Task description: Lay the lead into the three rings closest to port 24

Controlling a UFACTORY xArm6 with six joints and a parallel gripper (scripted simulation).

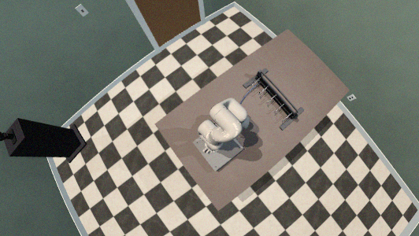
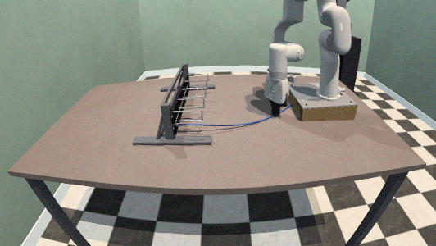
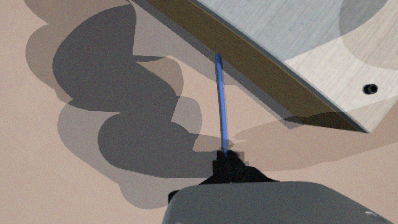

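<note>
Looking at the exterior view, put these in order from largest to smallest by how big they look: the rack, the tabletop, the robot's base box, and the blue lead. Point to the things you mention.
1. Tabletop [image 1: 252, 157] [image 2: 229, 164]
2. Rack [image 1: 279, 94] [image 2: 167, 119]
3. Base box [image 1: 218, 160] [image 2: 328, 113] [image 3: 320, 107]
4. Blue lead [image 1: 246, 96] [image 2: 233, 125] [image 3: 222, 107], long but very thin

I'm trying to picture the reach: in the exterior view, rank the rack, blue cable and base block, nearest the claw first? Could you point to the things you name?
1. Blue cable [image 1: 246, 95] [image 2: 233, 125] [image 3: 222, 105]: in the claw [image 2: 275, 111] [image 3: 224, 161].
2. Base block [image 1: 217, 164] [image 2: 328, 114] [image 3: 350, 107]: just right in the picture.
3. Rack [image 1: 276, 94] [image 2: 167, 119]: farther, picture left.
</note>
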